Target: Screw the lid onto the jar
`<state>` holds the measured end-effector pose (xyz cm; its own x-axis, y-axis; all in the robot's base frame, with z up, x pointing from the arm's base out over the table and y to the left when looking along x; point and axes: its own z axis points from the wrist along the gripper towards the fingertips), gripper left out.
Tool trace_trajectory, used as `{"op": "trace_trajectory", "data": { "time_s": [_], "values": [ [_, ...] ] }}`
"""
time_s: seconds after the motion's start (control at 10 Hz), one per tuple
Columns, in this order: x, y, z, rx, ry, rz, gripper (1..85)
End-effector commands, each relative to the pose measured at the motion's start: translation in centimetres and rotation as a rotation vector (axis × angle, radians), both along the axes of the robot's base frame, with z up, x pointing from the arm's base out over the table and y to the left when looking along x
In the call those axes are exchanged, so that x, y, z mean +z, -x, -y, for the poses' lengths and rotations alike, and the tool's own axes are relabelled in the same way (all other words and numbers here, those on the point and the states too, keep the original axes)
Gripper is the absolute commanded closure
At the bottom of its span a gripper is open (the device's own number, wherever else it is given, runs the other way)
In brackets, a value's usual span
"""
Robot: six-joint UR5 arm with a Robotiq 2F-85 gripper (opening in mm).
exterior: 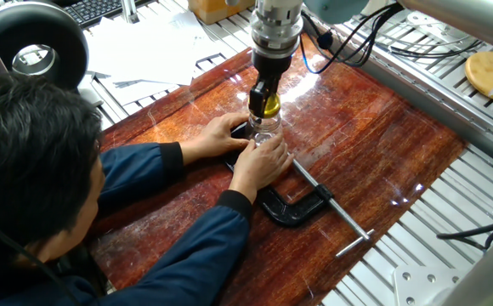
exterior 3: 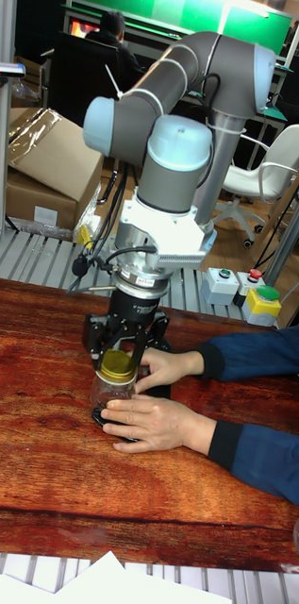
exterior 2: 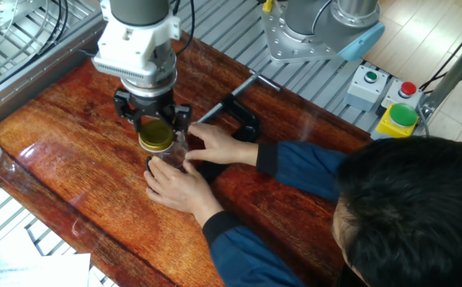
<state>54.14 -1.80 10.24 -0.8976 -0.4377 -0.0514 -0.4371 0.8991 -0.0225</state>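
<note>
**Mia:** Where is the yellow lid point(exterior 3: 117, 366)?

**Ben:** It is held right at the mouth of the jar point(exterior 3: 111, 391). The robot's gripper point(exterior 2: 154, 126) comes straight down over it, and its two black fingers point(exterior 3: 93, 338) are closed around the lid, one on each side.

**Mia:** And where is the jar?

**Ben:** It stands upright on the red-brown wooden table point(exterior: 374, 136). A person in a blue sleeve point(exterior 2: 295, 163) holds it with both hands. One hand point(exterior 3: 149, 422) wraps around the front of the jar. The other hand point(exterior 3: 169, 365) touches it from behind.

**Mia:** What is that black thing next to the jar?

**Ben:** That is a black C-clamp point(exterior: 302, 202). It lies flat on the table just beside the hands, with its silver screw rod point(exterior: 354, 241) pointing away from the jar.

**Mia:** Can you see if the lid is on tight?

**Ben:** No, I cannot tell. The fingers and hands hide the neck of the jar.

**Mia:** Anything else far from the jar?

**Ben:** A tan wooden disc point(exterior: 492, 76) rests on the metal rails, well away from the jar.
</note>
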Motion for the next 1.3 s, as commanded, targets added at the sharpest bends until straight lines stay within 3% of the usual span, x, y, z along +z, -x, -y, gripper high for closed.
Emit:
{"op": "trace_trajectory", "data": {
  "time_s": [0.0,0.3,0.8,1.0,1.2],
  "values": [
    [0.3,0.8,-2.3,0.083,-0.093,-0.021,32.3],
    [-1.7,-1.4,-1.8,0.215,-0.087,0.028,30.0],
    [0.3,-0.4,0.2,0.287,-0.048,0.004,30.3],
    [0.2,0.2,-0.3,0.289,-0.061,-0.014,30.3],
    [-0.2,0.3,0.4,0.332,-0.031,-0.019,30.3]
  ]
}}
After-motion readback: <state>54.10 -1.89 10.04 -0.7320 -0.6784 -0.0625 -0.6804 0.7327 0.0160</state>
